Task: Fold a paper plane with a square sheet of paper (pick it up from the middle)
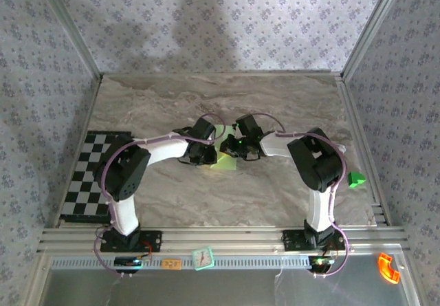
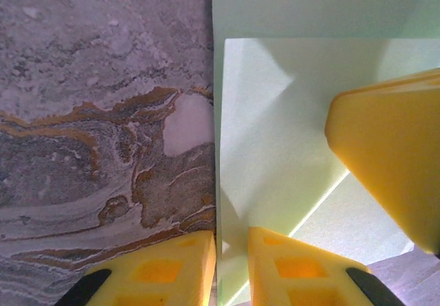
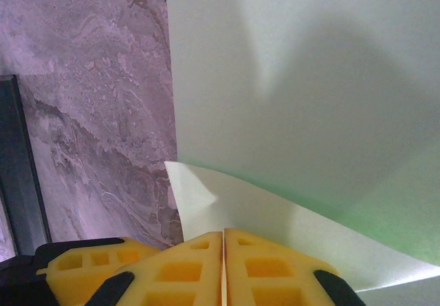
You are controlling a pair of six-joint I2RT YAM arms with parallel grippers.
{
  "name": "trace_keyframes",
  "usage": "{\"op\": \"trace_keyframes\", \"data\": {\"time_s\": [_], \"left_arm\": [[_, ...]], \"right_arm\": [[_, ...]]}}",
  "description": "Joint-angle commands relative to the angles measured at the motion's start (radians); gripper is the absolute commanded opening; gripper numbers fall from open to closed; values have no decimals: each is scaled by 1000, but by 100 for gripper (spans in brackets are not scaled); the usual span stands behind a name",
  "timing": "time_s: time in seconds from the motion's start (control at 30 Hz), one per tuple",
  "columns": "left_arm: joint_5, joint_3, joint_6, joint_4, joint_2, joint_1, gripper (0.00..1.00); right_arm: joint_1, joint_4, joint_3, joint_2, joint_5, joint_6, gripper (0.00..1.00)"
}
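The right gripper (image 3: 223, 243) is closing its jaws on a raised flap of the square sheet of paper (image 3: 309, 79). The left gripper (image 2: 231, 238) is nearly closed, with only a slim gap left. The sheet's left edge runs straight into that gap, but I cannot tell whether the pads actually bite it.

The likely trouble is two holds so close together on thin paper. They could pull against each other and tear or crumple it. The left could also close beside the edge, miss it, and drag the sheet, skewing the crease.

Beyond the right fingertips the flap curls up and the rest of the sheet lies flat. The sheet rests on the marble tabletop (image 2: 103, 113), well to the right of the checkered mat (image 1: 89, 172).
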Motion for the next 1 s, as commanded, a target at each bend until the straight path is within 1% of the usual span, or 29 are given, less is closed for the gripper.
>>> {"op": "trace_keyframes", "data": {"time_s": [0.0, 0.27, 0.73, 0.83, 0.97], "left_arm": [[-14, -14, -6, -60, 82, -5, 23], [-16, -10, -9, -71, 95, -5, 23], [-16, -7, -14, -72, 83, -5, 22], [-24, 4, -21, -84, 44, -6, 22], [-72, 4, -47, -81, -66, -4, 23]], "right_arm": [[9, -22, -5, 15, -21, -27, 10], [23, -19, -16, 8, -50, -36, 9], [16, -45, -50, 66, 2, -11, 7], [12, -59, -59, 71, 13, -17, 6], [7, -72, -71, 69, 22, -27, 6]]}}
